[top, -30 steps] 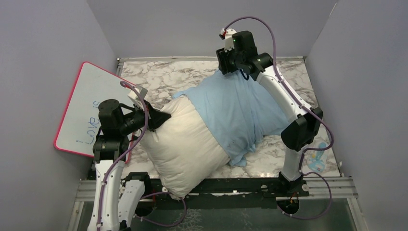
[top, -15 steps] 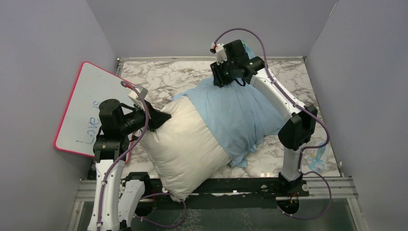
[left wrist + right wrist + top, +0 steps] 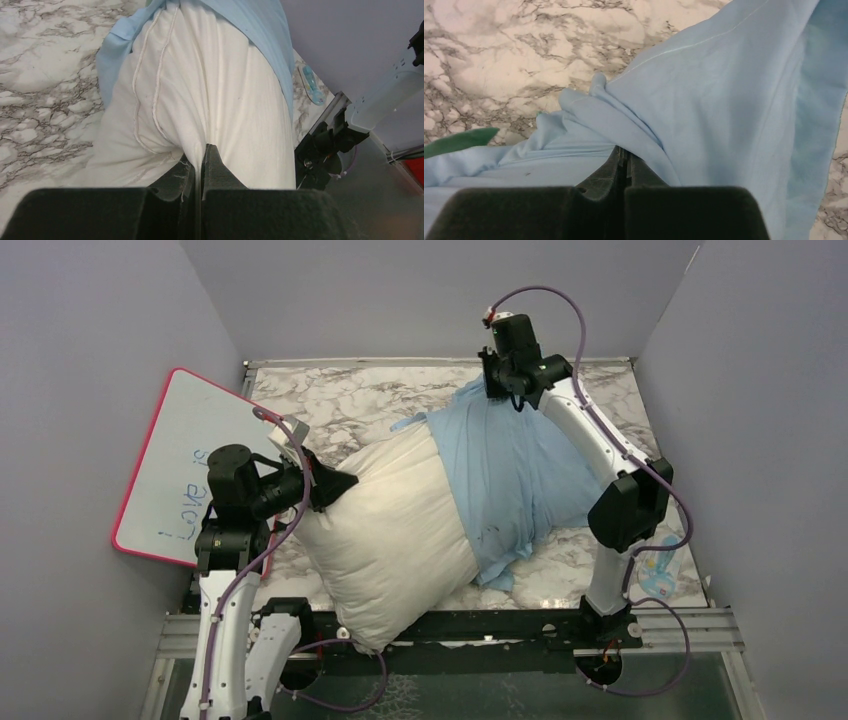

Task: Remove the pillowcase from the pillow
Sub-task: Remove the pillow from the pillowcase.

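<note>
The cream-white pillow [image 3: 385, 530] lies slantwise on the marble table, its near-left half bare. The light blue pillowcase [image 3: 510, 475] covers its far-right half. My left gripper [image 3: 340, 483] is shut on a pinch of the pillow's fabric at its left end; in the left wrist view the white pillow [image 3: 220, 85] runs up from the left gripper [image 3: 202, 150]. My right gripper [image 3: 490, 390] sits at the far end, shut on a bunched fold of the pillowcase [image 3: 704, 100], which rises toward the right gripper [image 3: 625, 152]. A strip of the pillowcase's green face [image 3: 459, 141] shows at the left.
A pink-framed whiteboard [image 3: 185, 465] leans at the table's left edge beside the left arm. A small blue object [image 3: 662, 575] lies near the right arm's base. Grey walls close in the table [image 3: 340, 400] on three sides.
The right gripper has moved right along the far end and shut on the pillowcase. The pillowcase's edge has slid toward the far right, baring more pillow. The left gripper has held still.
</note>
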`<move>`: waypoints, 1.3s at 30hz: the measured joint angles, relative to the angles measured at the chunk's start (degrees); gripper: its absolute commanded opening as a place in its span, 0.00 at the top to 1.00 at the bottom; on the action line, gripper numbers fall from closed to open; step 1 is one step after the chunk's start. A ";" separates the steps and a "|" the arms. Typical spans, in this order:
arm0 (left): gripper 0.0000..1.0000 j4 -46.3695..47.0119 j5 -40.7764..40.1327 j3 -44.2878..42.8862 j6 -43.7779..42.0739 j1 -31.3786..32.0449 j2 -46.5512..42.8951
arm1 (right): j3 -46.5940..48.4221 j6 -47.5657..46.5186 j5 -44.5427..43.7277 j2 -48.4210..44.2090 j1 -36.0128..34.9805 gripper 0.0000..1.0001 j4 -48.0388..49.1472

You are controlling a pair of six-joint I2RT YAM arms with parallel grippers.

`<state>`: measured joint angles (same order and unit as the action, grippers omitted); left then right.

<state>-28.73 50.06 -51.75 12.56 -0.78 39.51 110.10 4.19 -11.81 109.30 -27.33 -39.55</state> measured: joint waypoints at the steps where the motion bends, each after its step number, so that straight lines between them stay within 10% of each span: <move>1: 1.00 0.09 0.00 0.00 0.02 0.11 0.00 | 0.39 0.85 0.39 0.00 1.25 0.99 -0.42; 5: 1.00 0.20 0.02 0.00 -0.09 0.15 0.00 | 0.50 2.23 4.57 -0.90 3.54 0.93 -1.31; 11: 1.00 -0.52 0.07 0.00 -0.26 0.15 -0.11 | 0.37 2.14 13.38 -4.70 5.07 0.42 -1.62; 20: 1.00 -1.20 0.04 0.00 -0.39 0.04 -0.17 | 0.52 0.04 24.11 -8.50 -1.81 0.24 0.11; 27: 1.00 -1.25 0.04 0.00 -0.37 0.04 -0.28 | -7.13 -1.77 21.38 -6.84 -5.42 0.43 0.13; 32: 1.00 -1.44 0.00 0.00 -0.37 0.04 -0.22 | -11.08 -2.36 12.31 -7.32 -6.12 0.93 3.61; 39: 1.00 -1.11 0.00 0.00 -0.37 0.20 -0.24 | -11.91 -0.09 4.15 -7.65 -5.16 0.99 5.01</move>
<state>-29.85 50.06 -51.75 12.19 -0.58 39.27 98.19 4.10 -7.66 101.65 -32.49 -34.54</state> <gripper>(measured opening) 0.027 0.015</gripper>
